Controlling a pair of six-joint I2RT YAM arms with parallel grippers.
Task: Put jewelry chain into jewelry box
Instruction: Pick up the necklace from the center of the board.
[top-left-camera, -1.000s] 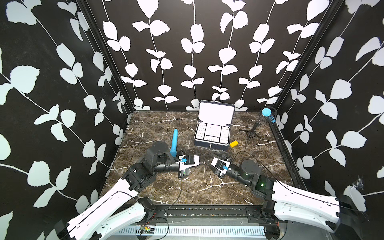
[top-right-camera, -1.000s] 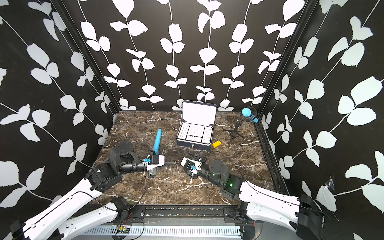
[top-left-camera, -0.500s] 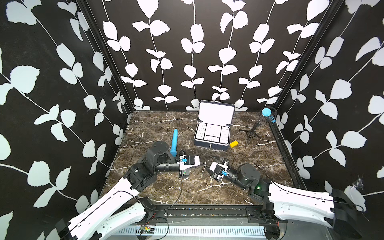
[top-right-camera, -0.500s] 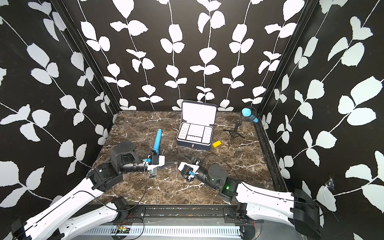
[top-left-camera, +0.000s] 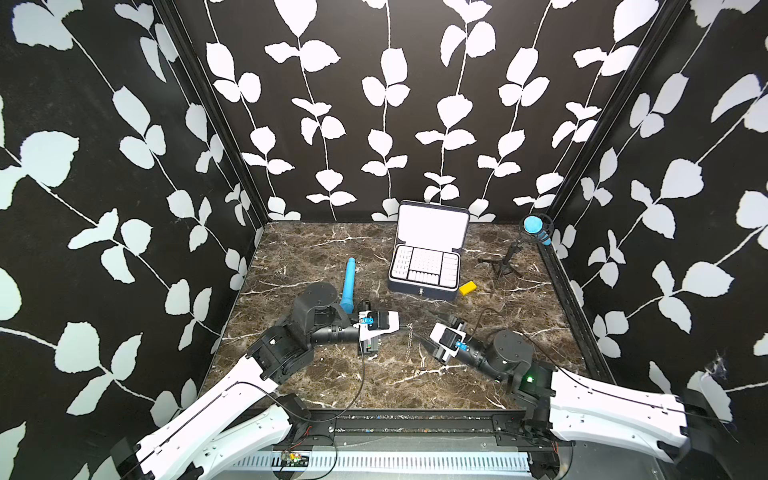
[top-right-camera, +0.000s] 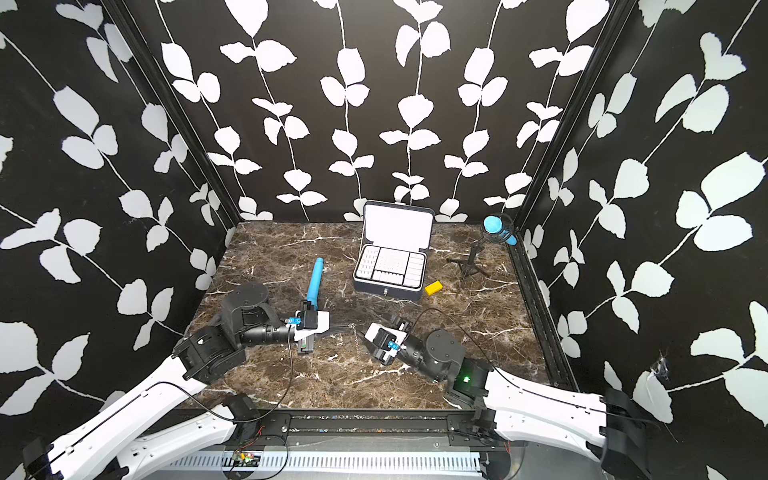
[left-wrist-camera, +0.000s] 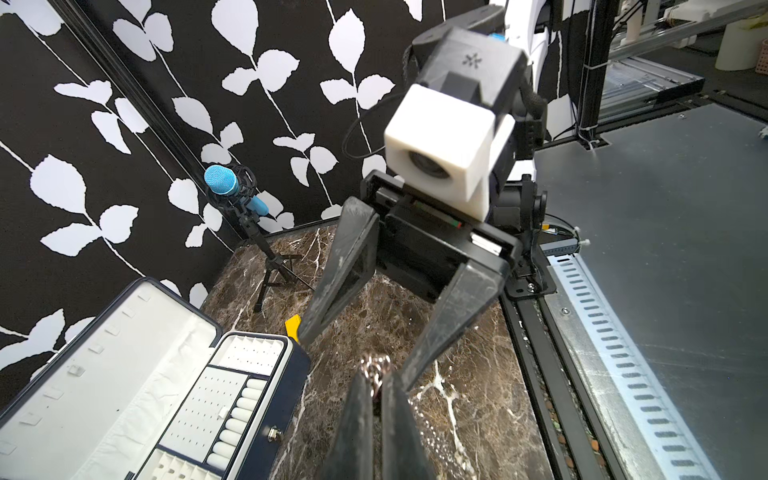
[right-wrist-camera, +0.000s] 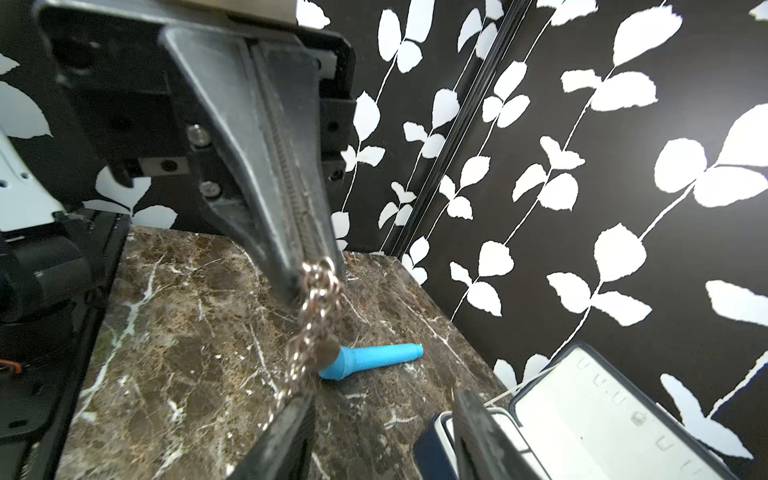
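Observation:
My left gripper (top-left-camera: 408, 326) (left-wrist-camera: 376, 376) is shut on the top end of the silvery jewelry chain (top-left-camera: 409, 343) (top-right-camera: 355, 340) (right-wrist-camera: 316, 307). The chain hangs straight down from its tips over the marble near the front middle. My right gripper (top-left-camera: 430, 330) (right-wrist-camera: 382, 419) faces it from the right, open and holding nothing. The chain's lower part dangles by the tip of one of its fingers (right-wrist-camera: 291, 419). The navy jewelry box (top-left-camera: 424, 287) (top-right-camera: 386, 291) stands open further back, lid upright, and its white tray shows no chain. In the left wrist view the box (left-wrist-camera: 297, 374) lies beside the shut fingers.
A blue handheld microphone (top-left-camera: 348, 286) (right-wrist-camera: 370, 361) lies on the marble left of the box. A small yellow block (top-left-camera: 467, 287) sits at the box's right front corner. A blue-headed microphone on a small black tripod (top-left-camera: 534, 226) stands at the back right. Patterned walls enclose three sides.
My right gripper has shifted a little right, away from the hanging chain, and its jaws have widened slightly. The left gripper has kept still with the chain.

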